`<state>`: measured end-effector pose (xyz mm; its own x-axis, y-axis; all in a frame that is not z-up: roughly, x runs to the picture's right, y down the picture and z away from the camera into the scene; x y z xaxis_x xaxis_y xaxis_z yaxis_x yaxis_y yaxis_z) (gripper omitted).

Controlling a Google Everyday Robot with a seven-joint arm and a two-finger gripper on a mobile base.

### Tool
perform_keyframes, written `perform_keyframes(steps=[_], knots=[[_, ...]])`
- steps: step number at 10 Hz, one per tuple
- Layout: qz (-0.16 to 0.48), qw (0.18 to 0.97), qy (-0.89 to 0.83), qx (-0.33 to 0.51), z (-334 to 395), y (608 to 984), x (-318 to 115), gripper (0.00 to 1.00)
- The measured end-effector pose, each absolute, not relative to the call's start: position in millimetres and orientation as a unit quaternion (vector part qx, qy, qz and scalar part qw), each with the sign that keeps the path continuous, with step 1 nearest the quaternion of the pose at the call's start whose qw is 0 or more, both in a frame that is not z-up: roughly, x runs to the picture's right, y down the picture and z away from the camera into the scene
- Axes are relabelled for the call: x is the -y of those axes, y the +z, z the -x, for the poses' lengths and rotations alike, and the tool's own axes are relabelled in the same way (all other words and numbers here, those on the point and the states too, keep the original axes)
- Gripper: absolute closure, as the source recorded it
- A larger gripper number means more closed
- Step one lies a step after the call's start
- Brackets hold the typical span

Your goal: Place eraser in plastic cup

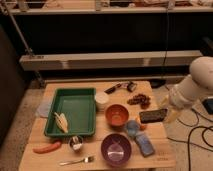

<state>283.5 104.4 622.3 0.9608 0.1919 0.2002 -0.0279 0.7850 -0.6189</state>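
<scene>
The eraser is a dark oblong block, held level high above the table's right side, to the right of the orange bowl. My gripper is shut on its right end, with the white arm coming in from the right edge. The plastic cup, small and blue-grey, stands on the table just below and left of the eraser, apart from it.
A green tray holding a yellow item lies at left. A white cup, purple bowl, light-blue block, small metal cup, fork, red sausage-like item and dark cluster share the table. Cables lie at right.
</scene>
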Motion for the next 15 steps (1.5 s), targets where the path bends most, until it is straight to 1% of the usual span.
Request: perform_keyframes(steps=[1,3,5,11,15], knots=[[0.332,0.933,0.075,0.113,-318,620,-114,1.00],[0.341,0.930,0.085,0.104,-351,617,-122,1.00],[0.347,0.929,0.078,0.106,-367,615,-124,1.00],[0.350,0.930,0.066,0.095,-362,618,-128,1.00],[0.353,0.932,0.042,0.075,-311,640,-139,1.00]])
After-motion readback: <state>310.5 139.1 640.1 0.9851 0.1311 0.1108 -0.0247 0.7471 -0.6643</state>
